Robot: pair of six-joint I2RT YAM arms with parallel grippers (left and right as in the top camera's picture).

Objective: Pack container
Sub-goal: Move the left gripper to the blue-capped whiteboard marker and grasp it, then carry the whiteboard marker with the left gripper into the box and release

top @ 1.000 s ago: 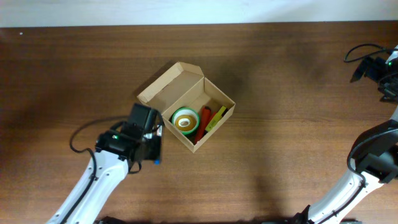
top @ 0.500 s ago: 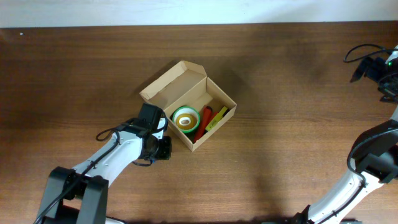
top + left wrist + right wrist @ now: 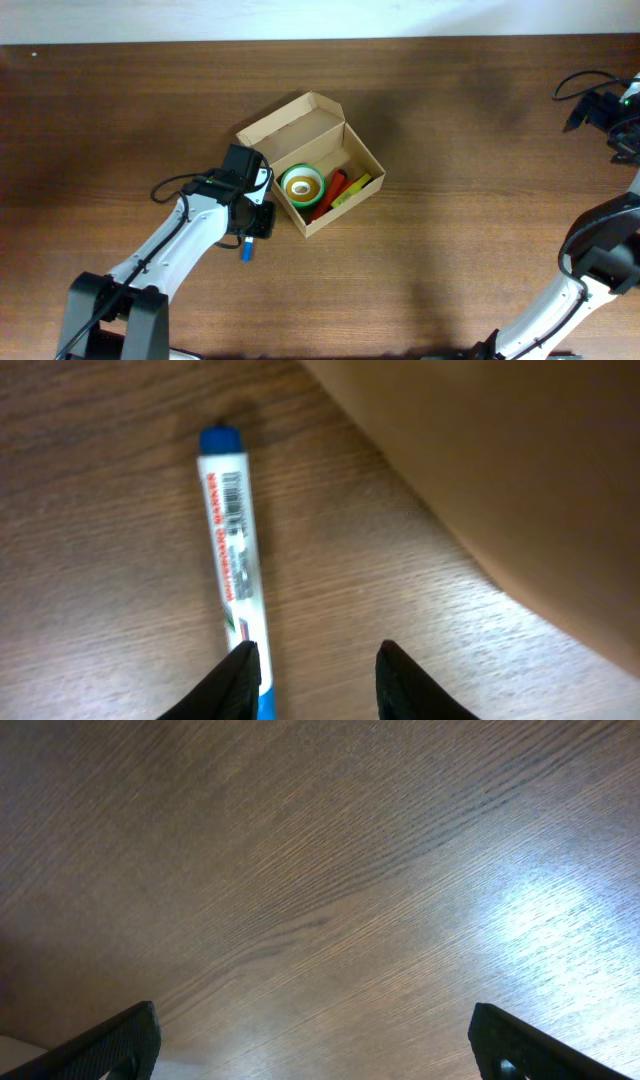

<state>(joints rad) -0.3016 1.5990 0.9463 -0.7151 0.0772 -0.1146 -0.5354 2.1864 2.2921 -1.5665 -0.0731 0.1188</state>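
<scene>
Cardboard container (image 3: 500, 480) wall close beside left tool (image 3: 318, 685), blue marker (image 3: 230, 550) opposite side.

Your overhead view: even, soft light. Right wrist: white glare on worktop (image 3: 540, 910), dimmer leftward. Left wrist: box (image 3: 500, 470) wall blurred close-up; marker (image 3: 232, 550) print slightly soft.

Whiteboard marker (image 3: 232, 550) cut off at frame bottom beside the left gripper (image 3: 315, 680) finger, cardboard box (image 3: 500, 480) wall blurred and cropped, red item (image 3: 333, 185) and yellow item (image 3: 356, 186) inside too small to name.
</scene>
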